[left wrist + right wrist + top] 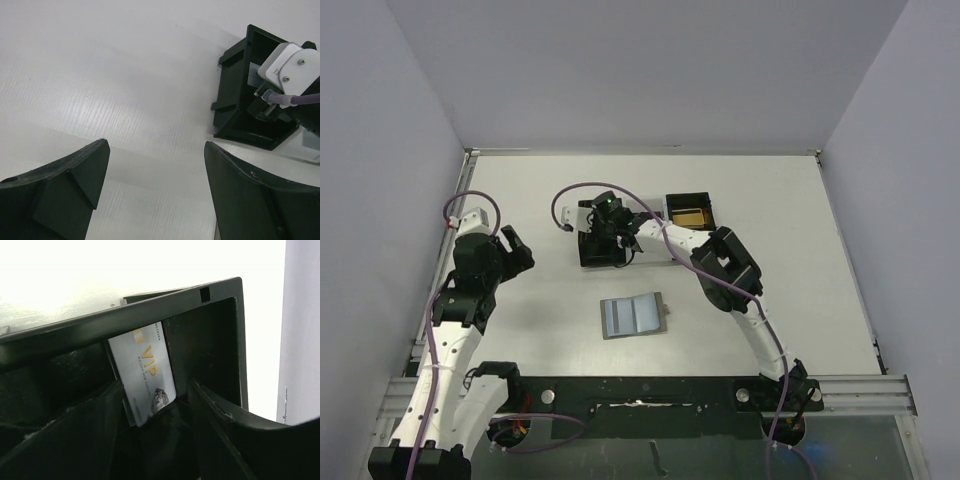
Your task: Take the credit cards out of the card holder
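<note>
A credit card [142, 372] stands on end in the black tray [215, 340], leaning on its wall — the spot for cards taken out, I'd guess. Gold letters say "VIP". The right tool [156, 395] is half open around it, not pinching. The card holder [633, 316] lies open just on the near side of the tray — the left tool [155, 145] is wide open, empty.

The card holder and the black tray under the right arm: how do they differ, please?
The card holder is grey-blue, open and flat; the black tray is high-walled. The card holder lies nearer the arm bases than the black tray. The black tray holds a standing VIP card; the card holder's contents are unclear. Both sit on the table.
</note>
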